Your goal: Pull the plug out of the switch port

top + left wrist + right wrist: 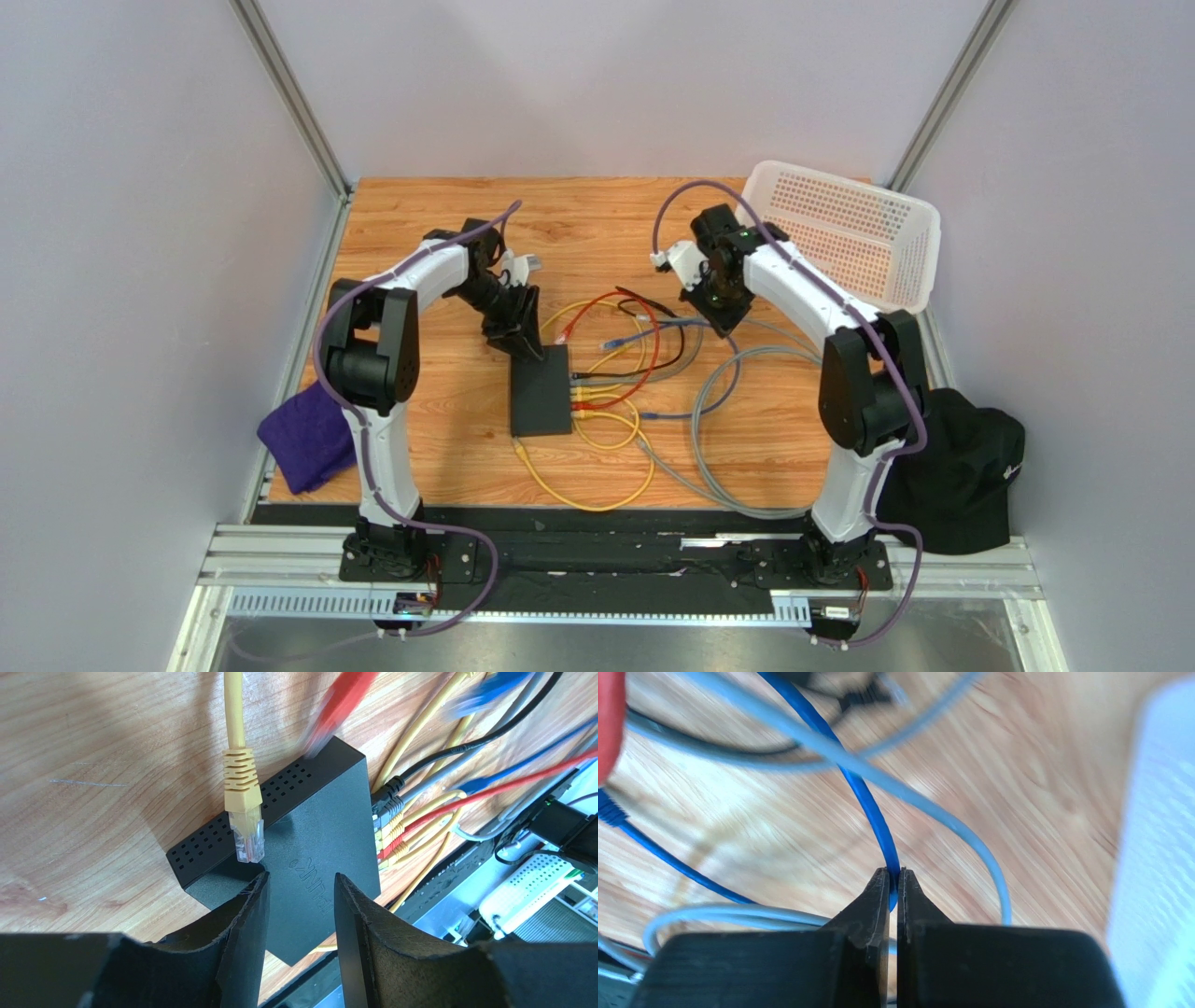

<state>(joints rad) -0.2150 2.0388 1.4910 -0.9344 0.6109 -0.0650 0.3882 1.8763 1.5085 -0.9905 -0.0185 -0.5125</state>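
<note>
The switch (540,392) lies flat a little left of the centre of the worktop (421,224). Its long axis runs from the far edge towards the near edge, and its socket row faces the right edge. In the left wrist view we see an embossed mark on its top face, too faint to read, and black, yellow and red plugs (387,827) seated in the sockets. A loose yellow plug (243,812) rests with its clear tip on the perforated side. The left claw (302,882) stands about half open over the far end of the switch, one fingertip on either side of the mark, gripping nothing; whether the tips press on the lid we cannot tell. The right claw (894,882), right of centre and towards the far edge, is closed tight on a blue cable (875,812), pinched between its fingertips. A black cap (968,469) beyond the right edge bears a small white mark, illegible.
</note>
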